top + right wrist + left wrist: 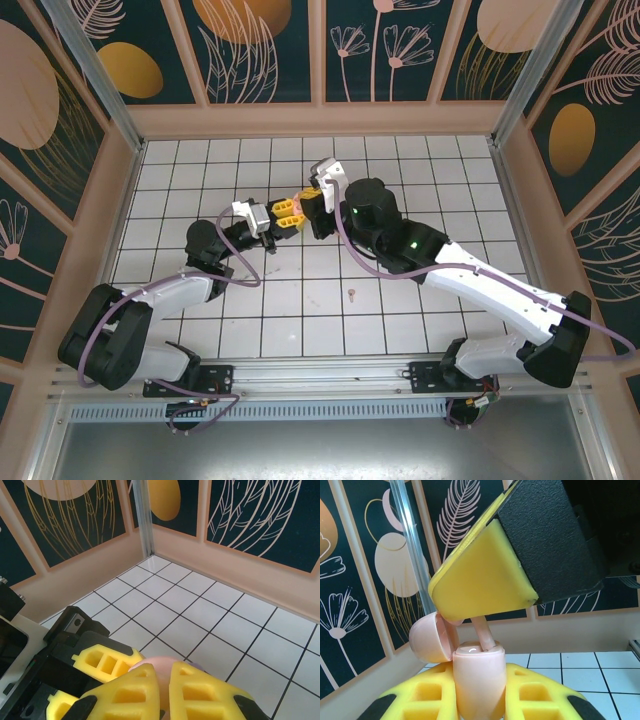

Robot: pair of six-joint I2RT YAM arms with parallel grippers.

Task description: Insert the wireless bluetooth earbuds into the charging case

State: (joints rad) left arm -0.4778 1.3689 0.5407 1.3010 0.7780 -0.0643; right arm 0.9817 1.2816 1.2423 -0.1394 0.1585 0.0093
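Above the middle of the white tiled table (200,165), the left gripper (285,212) clamps an open pale pink plastic charging case (479,680). The right gripper (165,690) pinches a pale pink stemmed earbud (483,634), its stem at the case's mouth. Insertion seems under way, and the next move looks like a straight downward push, then release.

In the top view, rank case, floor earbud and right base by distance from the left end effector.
1. Case: held in the left end effector.
2. Floor earbud: loose on a tile, nearer the bases.
3. Right base: near edge, right.
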